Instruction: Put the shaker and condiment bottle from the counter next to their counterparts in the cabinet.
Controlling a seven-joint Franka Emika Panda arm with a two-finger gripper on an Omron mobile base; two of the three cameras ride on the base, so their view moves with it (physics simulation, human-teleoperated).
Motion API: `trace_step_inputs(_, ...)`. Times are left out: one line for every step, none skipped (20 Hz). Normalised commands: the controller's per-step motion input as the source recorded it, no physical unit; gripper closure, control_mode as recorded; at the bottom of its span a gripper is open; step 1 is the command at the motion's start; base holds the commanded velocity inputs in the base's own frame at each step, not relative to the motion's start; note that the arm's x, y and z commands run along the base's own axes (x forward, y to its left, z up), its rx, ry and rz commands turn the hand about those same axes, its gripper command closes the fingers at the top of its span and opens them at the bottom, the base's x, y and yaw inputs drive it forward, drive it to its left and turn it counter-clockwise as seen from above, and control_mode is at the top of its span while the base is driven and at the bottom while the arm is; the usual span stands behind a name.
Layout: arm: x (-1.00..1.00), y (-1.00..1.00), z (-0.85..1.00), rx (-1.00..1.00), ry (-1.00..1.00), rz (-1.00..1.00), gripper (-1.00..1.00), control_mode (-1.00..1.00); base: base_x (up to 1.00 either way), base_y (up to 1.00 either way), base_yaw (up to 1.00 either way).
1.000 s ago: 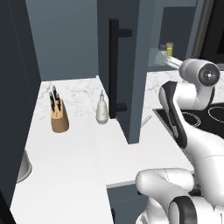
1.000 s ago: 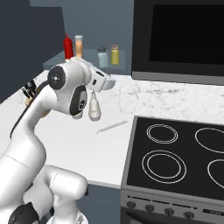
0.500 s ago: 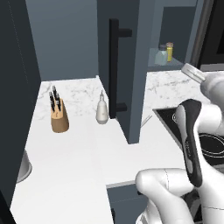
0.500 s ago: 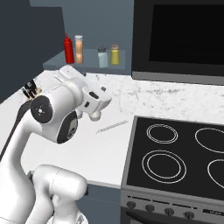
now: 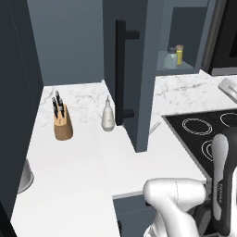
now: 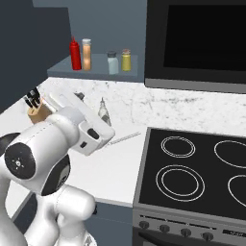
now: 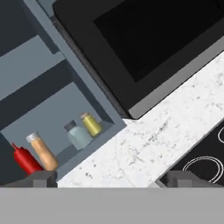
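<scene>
The pale blue-green shaker [image 7: 78, 134] stands on the open cabinet's shelf [image 6: 96, 69], close beside the yellow jar [image 7: 92, 124]. The same shaker [image 6: 112, 62] and yellow jar [image 6: 126, 59] appear in the right base view. Farther along the shelf, the orange condiment bottle [image 6: 86, 54] stands against a red bottle [image 6: 75, 54]. My gripper [image 7: 111, 180] is open and holds nothing, its dark fingertips [image 7: 39, 178] wide apart and well back from the shelf. My white hand [image 6: 91, 130] hangs high over the counter [image 6: 115, 163]. The cabinet door [image 5: 127, 69] stands open.
A knife block [image 5: 62, 122] and a white pear-shaped bottle [image 5: 108, 118] stand on the counter at the left. A thin utensil [image 6: 125, 138] lies near the black stove [image 6: 192, 178]. A dark microwave [image 6: 197, 41] hangs above the stove. A metal pot rim [image 5: 25, 176] shows at far left.
My hand has dropped and drawn back from the cabinet shelf toward the base. The jaws stayed open and empty. The jars and bottles on the shelf have not moved.
</scene>
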Motion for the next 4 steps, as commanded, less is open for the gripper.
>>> trace_step_inputs(-1.00, 0.00, 0.00, 0.08, -0.02, 0.02, -1.00, -1.00, 0.00, 0.00, 0.00)
trace_step_inputs(-1.00, 0.00, 0.00, 0.06, -0.02, 0.02, -1.00, -1.00, 0.00, 0.00, 0.00)
trace_step_inputs(-1.00, 0.00, 0.00, 0.04, -0.01, 0.02, -1.00, -1.00, 0.00, 0.00, 0.00)
trace_step_inputs(-1.00, 0.00, 0.00, 0.03, -0.01, 0.01, -1.00, -1.00, 0.00, 0.00, 0.00)
